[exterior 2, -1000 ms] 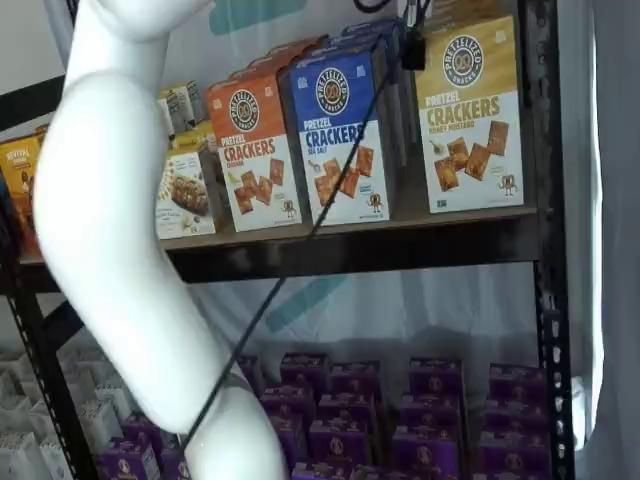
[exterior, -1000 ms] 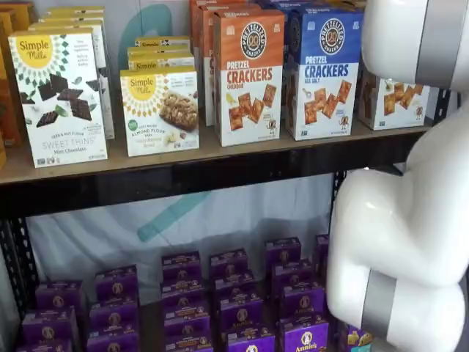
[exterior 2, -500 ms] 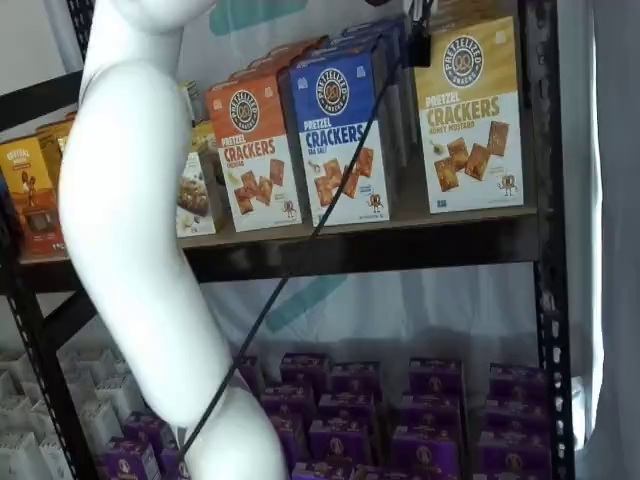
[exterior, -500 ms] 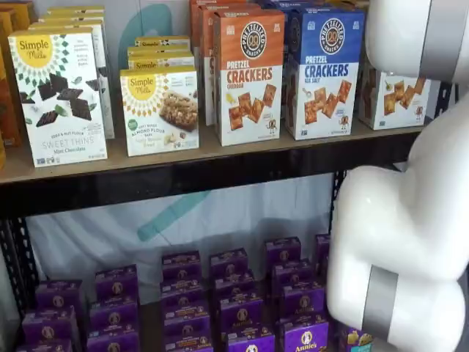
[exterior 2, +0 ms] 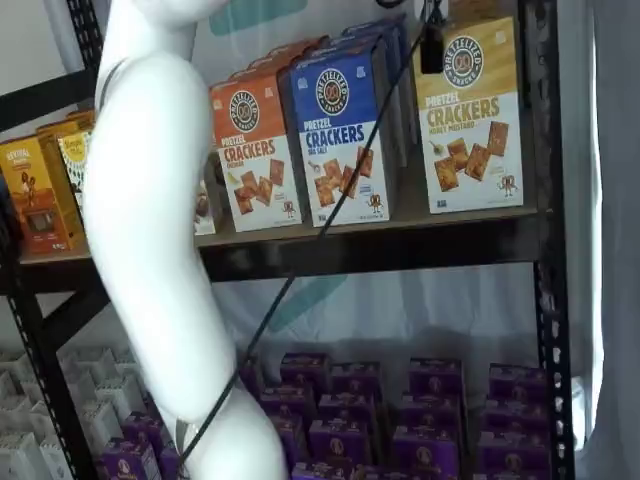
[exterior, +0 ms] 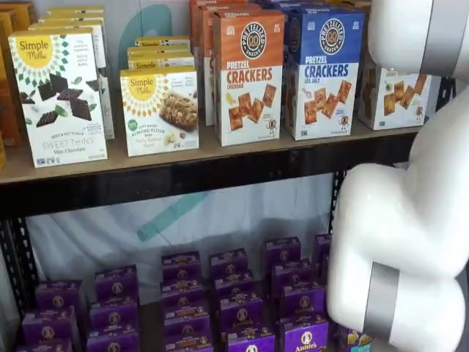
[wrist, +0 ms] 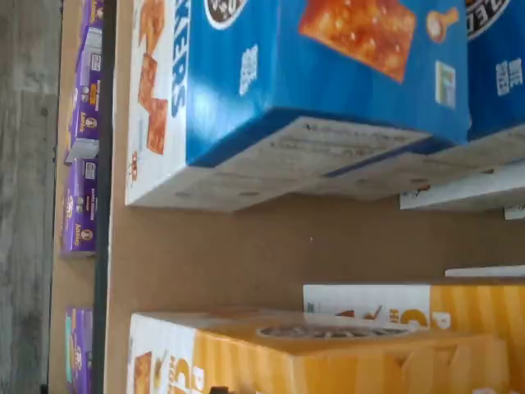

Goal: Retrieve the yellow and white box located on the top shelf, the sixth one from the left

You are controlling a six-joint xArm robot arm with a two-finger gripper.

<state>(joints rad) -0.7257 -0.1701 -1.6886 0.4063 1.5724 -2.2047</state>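
the yellow and white box (exterior 2: 470, 115) stands upright at the right end of the top shelf (exterior 2: 380, 245), its golden upper part with the round black logo and its white lower part with brown crackers facing front. in a shelf view only its white lower part (exterior: 396, 99) shows, the rest hidden behind the white arm (exterior: 410, 242). just to its left, with bare shelf board between them, stands the blue-topped cracker carton (exterior 2: 338, 135), and touching that one's left side the orange-topped cracker carton (exterior 2: 252, 150); both show in both shelf views. in the wrist view, turned on its side, the yellow carton (wrist: 328, 361) lies near the camera, the blue carton (wrist: 312, 74) across the gap of tan board (wrist: 246, 254).

farther left on the same shelf are the white simple mills boxes (exterior: 62, 95) with yellow sunbursts, in rows running back. a black cable (exterior 2: 330, 215) runs slantwise across the front of the blue carton, and a small dark part (exterior 2: 432, 45) hangs from the top edge beside the yellow box's logo. i cannot tell whether that is the jaws, nor whether they are spread or pressed together. on the lower level sit rows of purple boxes (exterior: 183, 293).
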